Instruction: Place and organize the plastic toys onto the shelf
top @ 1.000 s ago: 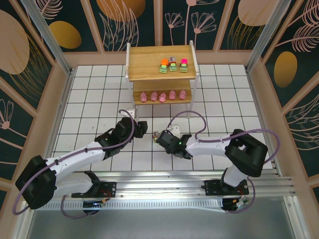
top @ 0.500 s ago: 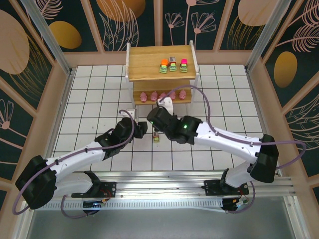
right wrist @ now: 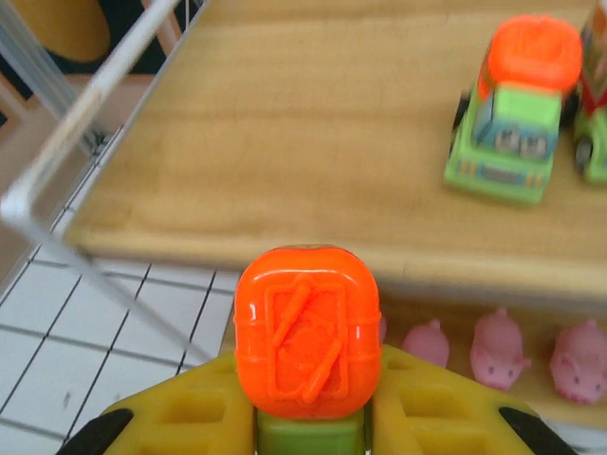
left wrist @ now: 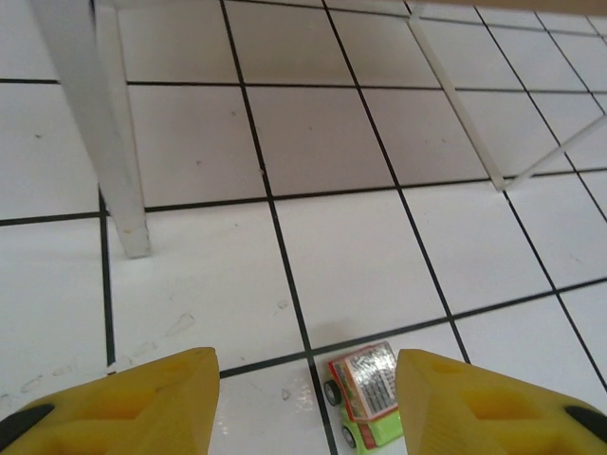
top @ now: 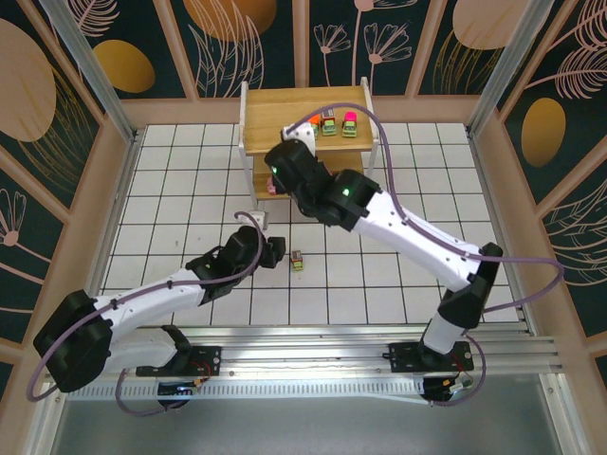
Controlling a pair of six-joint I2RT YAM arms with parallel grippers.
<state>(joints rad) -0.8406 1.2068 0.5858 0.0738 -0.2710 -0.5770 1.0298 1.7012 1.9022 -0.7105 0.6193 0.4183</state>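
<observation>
An orange-topped green truck (right wrist: 306, 332) is pinched in the right tool (right wrist: 308, 422), just off the front edge of the shelf's (right wrist: 285, 142) top tier. A second orange truck (right wrist: 517, 104) stands on that tier, to its right. Pink pigs (right wrist: 498, 346) line the lower tier. The left tool (left wrist: 305, 384), spread and empty, hangs low by a small green vehicle (left wrist: 368, 393) on the table (left wrist: 360, 256) in front of the shelf.

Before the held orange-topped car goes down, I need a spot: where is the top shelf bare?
The top tier is bare wood from its left edge to the parked orange-topped car; its right end is crowded with cars.
</observation>
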